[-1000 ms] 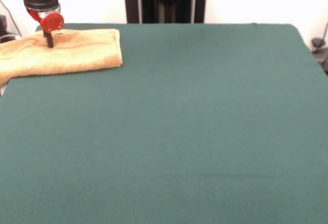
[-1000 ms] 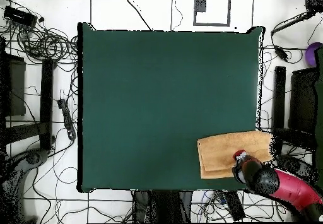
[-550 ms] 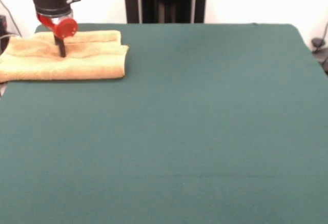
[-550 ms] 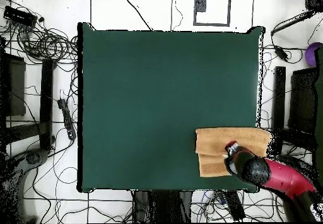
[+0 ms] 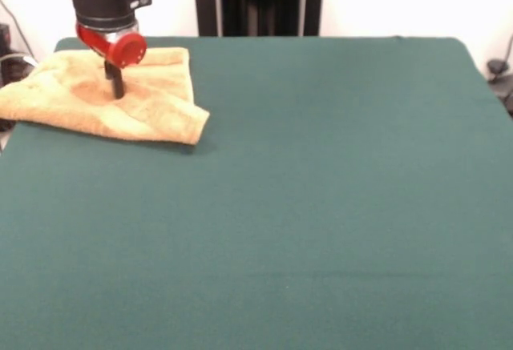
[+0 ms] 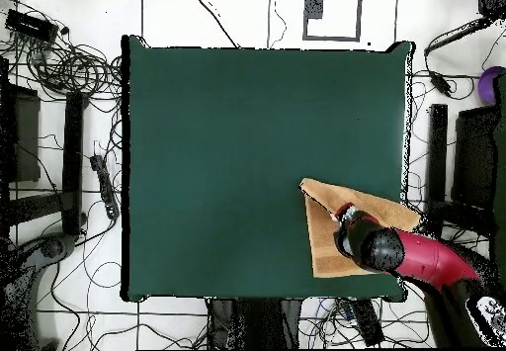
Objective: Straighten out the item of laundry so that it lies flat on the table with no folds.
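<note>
Orange-tan terry: the towel (image 5: 120, 98) lies at about 10 o'clock in the front view, in the far-left corner of the table (image 5: 321, 206). Its left edge reaches the table's side. The gripper (image 5: 117, 90) stands upright on the towel, its dark tip pressed into the cloth in a shallow dent. The jaws are closed; only one dark stem is visible.

The front view shows the towel doubled, with a folded corner pointing toward 4 o'clock.

In the overhead view the towel (image 6: 326, 238) lies at about 4 o'clock on the table (image 6: 247, 149), one corner pointing toward 10 o'clock. The arm (image 6: 415, 258) covers the gripper and the towel's middle, entering from the right.
</note>
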You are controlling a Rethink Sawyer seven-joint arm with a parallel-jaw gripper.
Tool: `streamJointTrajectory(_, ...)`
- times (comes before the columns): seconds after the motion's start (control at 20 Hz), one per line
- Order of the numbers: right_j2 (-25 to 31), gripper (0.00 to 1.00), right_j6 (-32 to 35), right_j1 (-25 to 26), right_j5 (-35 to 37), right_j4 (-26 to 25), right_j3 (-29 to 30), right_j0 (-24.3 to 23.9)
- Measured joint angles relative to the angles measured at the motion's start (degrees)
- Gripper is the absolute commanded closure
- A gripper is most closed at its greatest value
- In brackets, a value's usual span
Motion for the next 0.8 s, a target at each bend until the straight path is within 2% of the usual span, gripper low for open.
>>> streamJointTrajectory(0.4,3.5,1.0,0.0,1.1,4.4,0.1,-4.0,-1.2)
streamJointTrajectory(0.8,9.1,1.0,-0.6,3.8,14.1,-1.3,-11.6,-4.1)
